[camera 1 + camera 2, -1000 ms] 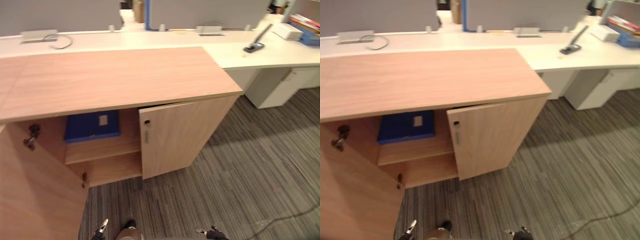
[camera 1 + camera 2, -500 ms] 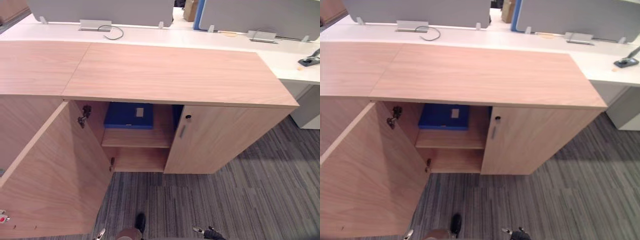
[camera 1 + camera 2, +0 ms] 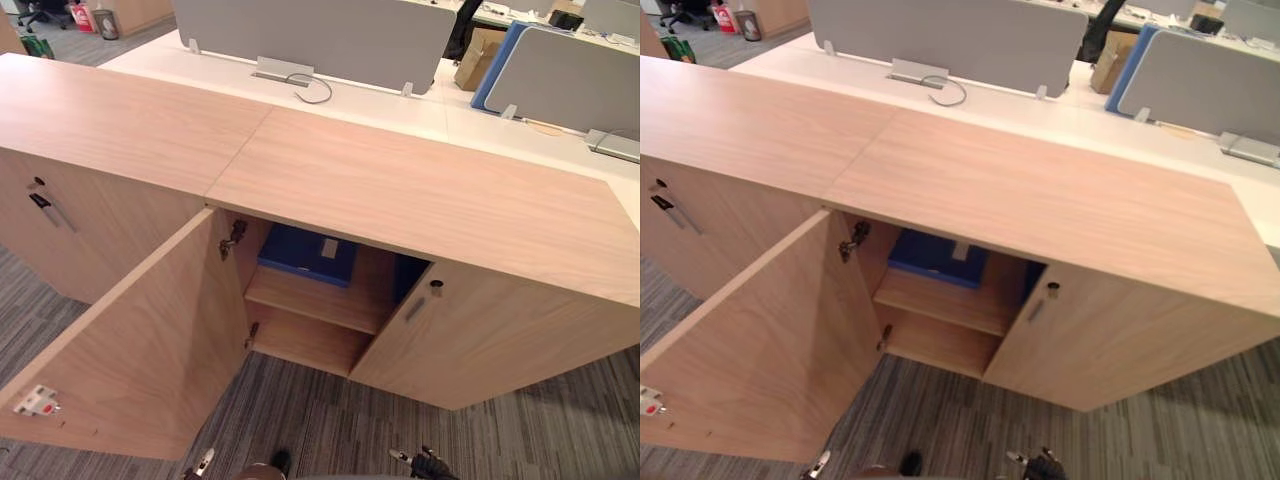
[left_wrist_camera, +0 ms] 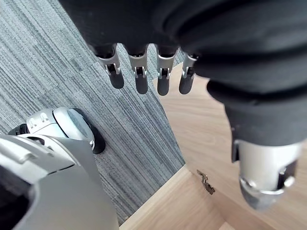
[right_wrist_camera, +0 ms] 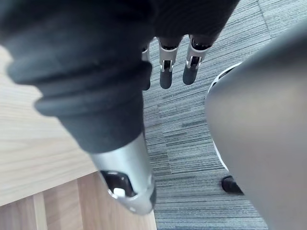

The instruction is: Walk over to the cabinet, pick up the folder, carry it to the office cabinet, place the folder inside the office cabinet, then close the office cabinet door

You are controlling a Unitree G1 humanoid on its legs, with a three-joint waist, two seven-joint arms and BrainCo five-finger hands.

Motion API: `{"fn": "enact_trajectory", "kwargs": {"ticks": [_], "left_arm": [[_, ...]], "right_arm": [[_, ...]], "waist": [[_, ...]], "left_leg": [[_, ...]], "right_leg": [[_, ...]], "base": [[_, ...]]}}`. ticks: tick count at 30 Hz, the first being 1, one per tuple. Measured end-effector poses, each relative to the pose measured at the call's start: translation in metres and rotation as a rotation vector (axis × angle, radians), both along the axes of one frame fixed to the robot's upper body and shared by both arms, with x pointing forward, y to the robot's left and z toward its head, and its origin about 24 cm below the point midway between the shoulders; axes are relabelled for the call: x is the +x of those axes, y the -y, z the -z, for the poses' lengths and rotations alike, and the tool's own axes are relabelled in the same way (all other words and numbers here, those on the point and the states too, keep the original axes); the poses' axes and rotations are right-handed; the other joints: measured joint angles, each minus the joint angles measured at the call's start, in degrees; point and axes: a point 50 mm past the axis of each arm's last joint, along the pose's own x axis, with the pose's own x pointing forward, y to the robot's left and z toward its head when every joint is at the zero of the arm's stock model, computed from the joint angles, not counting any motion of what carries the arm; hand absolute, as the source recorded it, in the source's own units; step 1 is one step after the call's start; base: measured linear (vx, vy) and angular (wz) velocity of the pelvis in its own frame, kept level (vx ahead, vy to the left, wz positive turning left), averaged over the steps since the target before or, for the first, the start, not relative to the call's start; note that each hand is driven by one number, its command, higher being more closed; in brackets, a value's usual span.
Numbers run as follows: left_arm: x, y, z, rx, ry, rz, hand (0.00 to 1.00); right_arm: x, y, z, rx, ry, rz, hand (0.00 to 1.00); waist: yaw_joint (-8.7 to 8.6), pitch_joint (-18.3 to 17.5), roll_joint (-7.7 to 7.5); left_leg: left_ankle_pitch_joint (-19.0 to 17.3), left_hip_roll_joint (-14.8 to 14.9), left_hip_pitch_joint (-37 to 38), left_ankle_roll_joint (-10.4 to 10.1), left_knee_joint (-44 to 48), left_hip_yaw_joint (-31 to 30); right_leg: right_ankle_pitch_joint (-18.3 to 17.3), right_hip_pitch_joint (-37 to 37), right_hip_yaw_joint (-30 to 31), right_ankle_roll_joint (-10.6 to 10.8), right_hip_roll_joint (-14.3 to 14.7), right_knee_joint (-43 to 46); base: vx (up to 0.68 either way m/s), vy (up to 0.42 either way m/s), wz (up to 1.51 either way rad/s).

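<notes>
One blue folder [image 3: 305,256] lies flat on the upper shelf [image 3: 318,300] inside the wooden cabinet [image 3: 420,200]. It sits toward the shelf's left end, a little back from the front edge. Its near edge runs parallel to the shelf's front edge, and one white label faces up on its top side. The back of the folder goes under the cabinet top, so I cannot tell its long axis.

The cabinet has two doors. The left door [image 3: 140,350] is swung wide open, with two hinges showing on its inner edge. The right door [image 3: 500,335] is closed. Inside there are two levels, the upper shelf and the bottom board [image 3: 305,342].

A second cabinet [image 3: 100,120] joins it on the left, its door closed and a key [image 3: 40,200] in the lock.

The left hand [image 4: 141,72] hangs over the carpet [image 3: 330,430] beside the open door, fingers straight and apart from the thumb, holding nothing. The right hand [image 5: 165,72] hangs the same way, empty and relaxed.

Behind the cabinets runs a white table [image 3: 420,115] with grey screens [image 3: 320,40] and one looped cable [image 3: 315,92]. The floor is grey striped carpet in an office.
</notes>
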Motion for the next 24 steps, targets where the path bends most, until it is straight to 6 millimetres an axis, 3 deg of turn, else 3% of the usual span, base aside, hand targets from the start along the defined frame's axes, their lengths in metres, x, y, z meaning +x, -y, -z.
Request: {"fn": "enact_trajectory", "kwargs": {"ticks": [3, 4, 7, 15, 18, 19, 20, 21, 22, 23, 24], "left_arm": [[-0.01, 0.005, 0.003, -0.018, -0.022, -0.04, 0.0], [-0.011, 0.007, 0.004, -0.025, -0.033, -0.043, 0.0], [-0.01, 0.01, 0.005, -0.033, -0.04, -0.034, 0.0], [0.001, 0.009, 0.004, -0.017, -0.027, 0.034, 0.0], [0.018, 0.007, 0.001, -0.004, 0.009, 0.06, 0.0], [0.026, 0.007, -0.001, 0.003, 0.041, 0.062, 0.0], [0.037, 0.007, -0.004, 0.007, 0.076, 0.063, 0.0], [0.044, 0.007, -0.006, 0.008, 0.099, 0.059, 0.0], [0.048, 0.012, -0.007, -0.005, 0.119, 0.045, 0.0], [0.046, 0.018, -0.005, -0.018, 0.117, 0.046, 0.0], [0.045, 0.022, -0.004, -0.028, 0.111, 0.055, 0.0]], "right_arm": [[-0.004, 0.004, 0.001, -0.012, -0.013, -0.011, 0.0], [-0.007, 0.007, 0.001, -0.018, -0.022, -0.008, 0.0], [-0.012, 0.01, 0.002, -0.016, -0.039, 0.036, 0.0], [-0.006, 0.009, 0.002, -0.008, -0.03, 0.047, 0.0], [0.0, 0.008, 0.001, -0.013, -0.012, 0.018, 0.0], [0.006, 0.007, -0.001, -0.014, 0.004, 0.008, 0.0], [0.009, 0.006, -0.001, -0.011, 0.012, 0.008, 0.0], [0.011, 0.006, -0.002, -0.013, 0.017, 0.007, 0.0], [0.017, 0.01, -0.003, -0.025, 0.029, 0.007, 0.0], [0.016, 0.016, -0.004, -0.04, 0.026, 0.024, 0.0], [0.015, 0.018, -0.004, -0.046, 0.026, 0.027, 0.0]], "waist": [[0.21, -1.97, 1.05], [-0.02, -2.56, 1.56], [-0.18, -2.99, 2.27], [-0.33, -1.45, 2.4], [-1.18, 0.01, 2.12], [-1.57, 0.96, 2.31], [-2.06, 1.56, 1.06], [-1.99, 2.43, 1.19], [-1.78, 3.49, 1.95], [-1.75, 3.33, 3.33], [-2.11, 3.23, 4.3]], "left_leg": [[-0.57, 3.36, 0.2, -1.83, -1.81, 1.8], [0.29, 4.58, 0.39, -3.35, -2.97, 1.54], [2.85, 6.41, 2.37, -4.51, -6.28, -0.19], [5.82, 5.79, 3.06, -5.95, -9.7, -4.48], [6.06, 5.12, 0.69, -5.49, -8.82, -5.51], [4.95, 5.54, -1.77, -4.83, -6.57, -1.9], [2.67, 6.29, -5.17, -4.09, -0.76, 4.77], [0.6, 7.32, -7.91, -3.96, 6.04, 9.82], [-3.2, 9.96, -11.14, -3.5, 19.06, 18.77], [-7.38, 12.4, -11.27, -3.89, 26.16, 24.57], [-9.16, 13.12, -11.05, -4.17, 26.37, 26.54]], "right_leg": [[-0.34, 0.87, -0.58, 0.34, 2.37, -3.81], [-0.35, 0.96, -0.63, 0.33, 3.5, -4.41], [-0.83, 2.88, -1.71, -0.4, 5.26, -5.43], [-2.13, 5.19, -4.49, -0.5, 5.28, -7.18], [-3.97, 5.17, -8.08, -0.47, 4.5, -6.46], [-4.36, 4.48, -10.57, -0.97, 4.51, -6.1], [-4.59, 3.78, -12.63, -1.75, 3.52, -5.93], [-4.6, 3.61, -13.31, -1.77, 3.04, -5.2], [-4.63, 3.87, -14.35, -1.7, 2.65, -4.19], [-4.75, 4.18, -14.74, -1.27, 2.76, -3.77], [-5.04, 4.29, -15.23, -0.89, 2.94, -3.55]], "base": [[0.1, -0.302, -0.19], [0.08, -0.222, 0.08], [0.08, -0.242, 0.3], [-0.03, -0.054, 0.3], [-0.12, -0.028, 0.65], [-0.18, 0.035, 0.83], [-0.17, 0.063, 0.79], [-0.11, 0.08, 0.6], [-0.01, 0.118, 0.34], [0.02, 0.136, 0.32], [0.05, 0.2, 0.39]]}}
